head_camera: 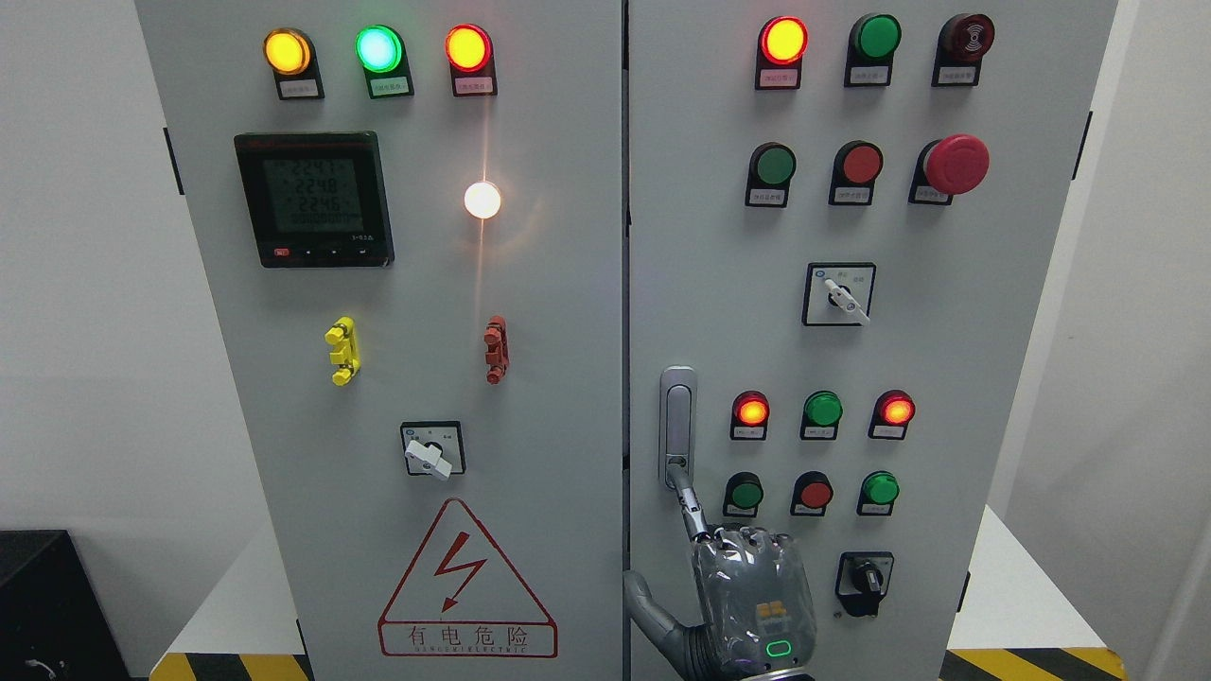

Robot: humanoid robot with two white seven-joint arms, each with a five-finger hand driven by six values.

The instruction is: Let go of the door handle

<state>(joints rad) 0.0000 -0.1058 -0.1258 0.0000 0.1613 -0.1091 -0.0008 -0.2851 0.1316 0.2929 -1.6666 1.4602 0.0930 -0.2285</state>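
The silver door handle stands upright in its recess at the left edge of the cabinet's right door. My right hand comes up from the bottom edge, its back toward the camera. Its index finger is stretched up and left, and the tip touches the handle's lower end. The other fingers are curled into the palm and the thumb sticks out to the left. The hand grasps nothing. Both cabinet doors look closed. My left arm is out of view.
The right door carries lit and unlit indicator lamps, a red mushroom stop button and rotary switches close to my hand. The left door has a meter, lamps and a warning triangle. Black-and-yellow floor tape runs along the bottom.
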